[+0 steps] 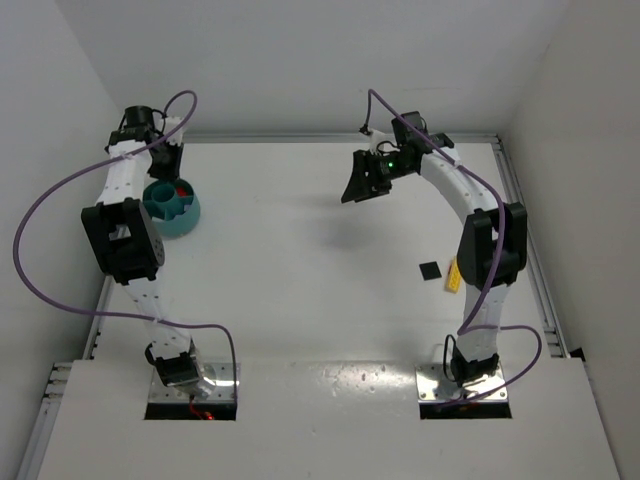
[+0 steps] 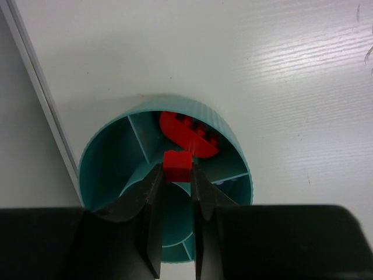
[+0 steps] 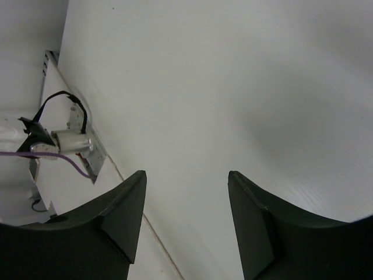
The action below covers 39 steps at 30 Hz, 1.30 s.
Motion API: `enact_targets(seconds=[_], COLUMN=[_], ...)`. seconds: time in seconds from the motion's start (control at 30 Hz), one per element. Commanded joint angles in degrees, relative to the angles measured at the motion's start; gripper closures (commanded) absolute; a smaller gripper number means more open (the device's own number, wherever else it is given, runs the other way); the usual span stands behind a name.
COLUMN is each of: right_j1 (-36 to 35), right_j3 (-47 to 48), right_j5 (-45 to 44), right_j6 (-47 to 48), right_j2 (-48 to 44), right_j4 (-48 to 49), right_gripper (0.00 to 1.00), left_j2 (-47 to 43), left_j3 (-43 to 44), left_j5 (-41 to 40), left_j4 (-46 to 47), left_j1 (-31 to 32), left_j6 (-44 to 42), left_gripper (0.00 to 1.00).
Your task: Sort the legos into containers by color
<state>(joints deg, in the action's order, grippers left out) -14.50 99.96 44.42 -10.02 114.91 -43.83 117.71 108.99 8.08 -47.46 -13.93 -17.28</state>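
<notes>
Left claw [image 2: 176, 175]: jaws nearly together, clamped on a small red brick [image 2: 178, 160], pinched by its two sides at the very tips. The brick shows a squarish face to the wrist camera; its long axis cannot be determined. It sits at centre frame, above the teal bowl [image 2: 96, 169], near where the inner walls meet. Whether it touches the bowl cannot be told. The compartment at the top of the bowl, just beyond the brick, holds studded red pieces [image 2: 192, 135] lying along the rim. In the overhead view the bowl stands at the left of the frame, near the table's [image 1: 300, 300] left edge.

Right claw [image 3: 186, 178]: jaws well apart, nothing between them, hanging over bare table, well apart from the bowl.

Lower right of the overhead view: a yellow brick [image 1: 453, 275], long axis near vertical in frame, with a dark square piece [image 1: 430, 270] just beside it.
</notes>
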Motion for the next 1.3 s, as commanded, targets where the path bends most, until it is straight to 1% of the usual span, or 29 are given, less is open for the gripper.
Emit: enact_targets(seconds=[0.0,0.17,0.23,0.3,0.4,0.43,0.5,0.7,0.77,0.8,0.83,0.87,0.9,0.93,0.97,1.0,1.03,1.07,1.1,1.13,1.17,1.2,1.23,1.27], right_j1=[-0.4,-0.4,-0.4,-0.4,-0.4,-0.4,-0.4,-0.4,-0.4,-0.4,-0.4,-0.4,-0.4,-0.4,-0.4,0.3,0.8,0.8,0.8,1.4,2.2,2.7,3.9,4.7], right_j3=[0.7,0.1,0.1,0.1,0.1,0.1,0.1,0.1,0.1,0.1,-0.5,-0.5,-0.5,0.3,0.9,1.5,1.5,0.1,-2.2,-8.1,-11.3,-14.1,-18.2,-19.5], right_j5=[0.5,0.5,0.5,0.5,0.5,0.5,0.5,0.5,-0.6,-1.9,-3.5,-7.2,-9.1,-10.7,-13.5,-15.2,-17.2,-23.3,-26.5,-29.7,-35.1,-37.5,-39.7,-44.3], right_j6=[1.3,1.3,1.3,1.3,1.3,1.3,1.3,1.3,1.3,1.9,2.9,3.8,6.1,7.6,9.4,11.4,16.1,18.6,20.7,24.2,25.5,26.5,28.0,28.0], right_j2=[-1.3,-1.3,-1.3,-1.3,-1.3,-1.3,-1.3,-1.3,-1.3,-1.3,-1.9,-1.9,-1.9,-1.9,-1.9,-1.3,-1.3,-1.3,-3.8,-5.8,-7.9,-10.0,-13.5,-14.5], right_j4=[0.6,0.6,0.6,0.6,0.6,0.6,0.6,0.6,0.6,0.6,0.1,0.1,-2.5,-4.0,-6.1,-11.2,-13.4,-14.9,-14.9,-13.7,-12.4,-11.3,-10.4,-9.9], right_gripper=[0.41,0.41,0.41,0.41,0.41,0.41,0.41,0.41,0.41,0.41,0.41,0.41,0.41,0.41,0.41,0.41,0.41,0.41,0.41,0.41,0.41,0.41,0.41,0.41], left_j2=[-0.9,-0.9,-0.9,-0.9,-0.9,-0.9,-0.9,-0.9,-1.5,-2.5,-4.1,-5.0,-7.4,-7.4,-10.2,-11.7,-13.2,-14.6,-17.4,-18.7,-20.1,-21.3,-23.6,-24.8], left_j3=[1.6,1.0,1.0,0.5,0.5,0.0,0.0,0.0,0.0,-0.5,-0.5,-1.1,-1.1,-1.9,-1.9,-2.9,-3.8,-3.8,-5.6,-6.5,-7.6,-8.7,-11.3,-12.8], left_j5=[0.2,0.2,0.7,1.3,1.3,1.3,1.3,1.9,4.3,5.7,8.9,10.7,14.6,17.1,19.5,21.3,23.3,27.5,29.9,32.3,37.0,39.4,41.3,43.1], left_j4=[-0.6,-0.6,-0.6,-1.1,-1.1,-1.1,-1.1,-1.1,-1.1,-1.1,-0.4,0.2,0.9,0.9,1.5,1.5,2.1,2.1,2.1,2.1,2.1,2.9,3.6,4.6], left_j1=[-0.5,-0.5,-0.5,-0.5,-0.5,-0.5,-0.5,-0.5,-1.0,-1.6,-1.6,-1.6,-2.1,-2.2,-2.7,-2.7,-2.7,-2.7,-2.7,-2.7,-2.7,-2.7,-2.7,-2.7], left_j6=[-0.2,-0.7,-0.7,-1.3,-1.3,-1.8,-1.8,-1.8,-1.8,-1.8,-1.2,-1.2,-1.2,-0.7,-0.7,-0.7,-1.4,-1.4,-1.4,-2.1,-2.1,-1.4,0.3,1.5], left_gripper=[0.85,0.80,0.80,0.77,0.68,0.62,0.59,0.58,0.58,0.58,0.58,0.58,0.58,0.58,0.58,0.58,0.58,0.57,0.55,0.54,0.52,0.47,0.35,0.33])
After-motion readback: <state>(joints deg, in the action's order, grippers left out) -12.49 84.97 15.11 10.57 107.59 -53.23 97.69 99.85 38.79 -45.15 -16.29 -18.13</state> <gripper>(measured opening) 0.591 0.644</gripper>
